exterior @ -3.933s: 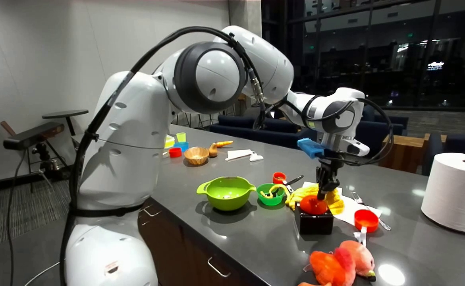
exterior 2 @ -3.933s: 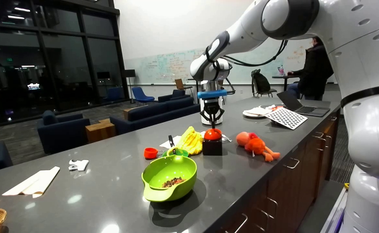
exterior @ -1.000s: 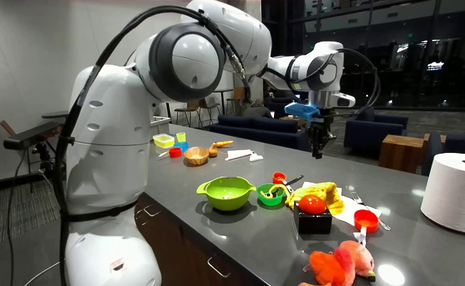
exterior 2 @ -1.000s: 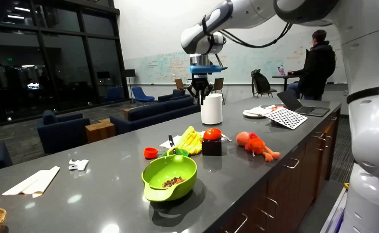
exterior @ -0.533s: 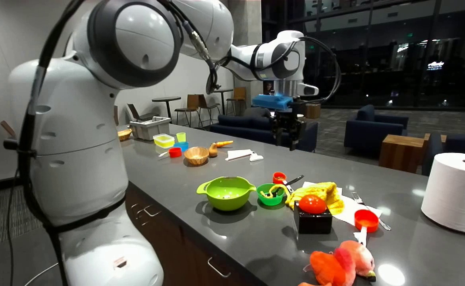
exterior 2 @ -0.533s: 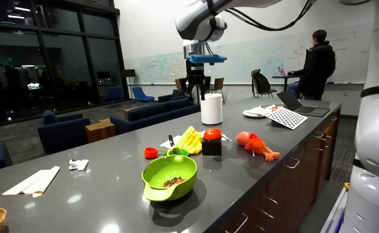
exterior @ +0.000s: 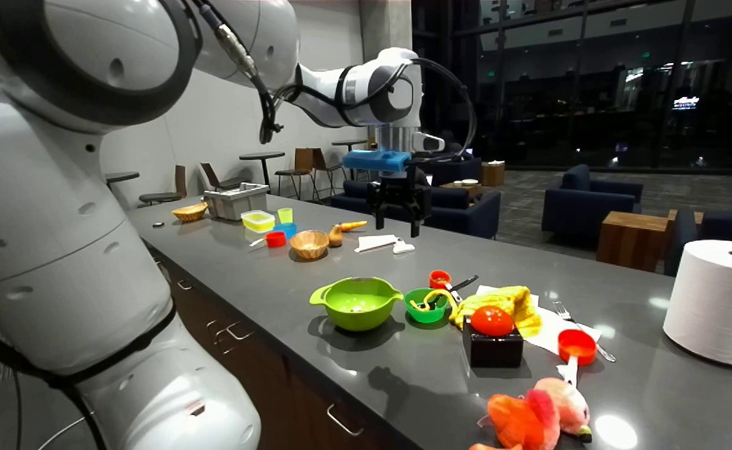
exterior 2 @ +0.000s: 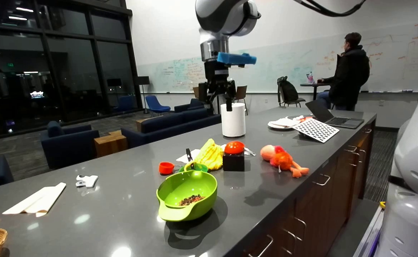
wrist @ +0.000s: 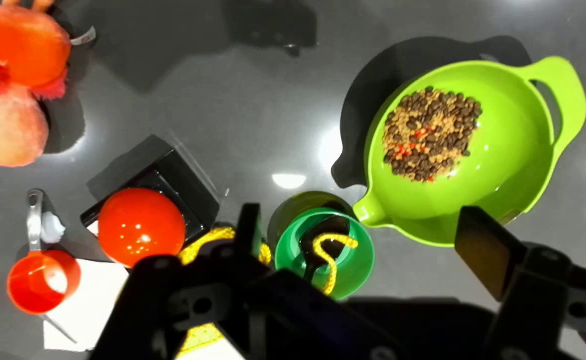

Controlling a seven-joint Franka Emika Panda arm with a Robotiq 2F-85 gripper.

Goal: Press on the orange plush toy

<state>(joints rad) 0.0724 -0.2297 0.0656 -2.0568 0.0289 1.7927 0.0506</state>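
My gripper (exterior: 397,226) hangs high above the counter, its fingers spread wide with nothing between them. In the wrist view the gripper (wrist: 363,230) looks down over the bowl side of the scene. The orange plush toy (exterior 2: 283,160), with a salmon-pink head, lies on the counter; in an exterior view the plush toy (exterior: 522,422) is cut by the bottom edge. In the wrist view the plush toy (wrist: 20,50) sits at the upper left, well away from the fingers. A shiny red-orange dome (exterior: 492,321) tops a black block (exterior: 494,351); nothing touches it.
A lime-green bowl (wrist: 513,115) holding loose grains and a green cup (wrist: 358,260) with a yellow cord lie below the gripper. Close to the block are a yellow cloth (exterior 2: 209,155) and a red measuring cup (exterior: 577,345). A paper roll (exterior 2: 233,121) stands farther off.
Several seconds ago the gripper was down on the red-orange dome. It has risen off it and moved back toward the arm's base, and its fingers have opened wide. The plush toy has not moved.
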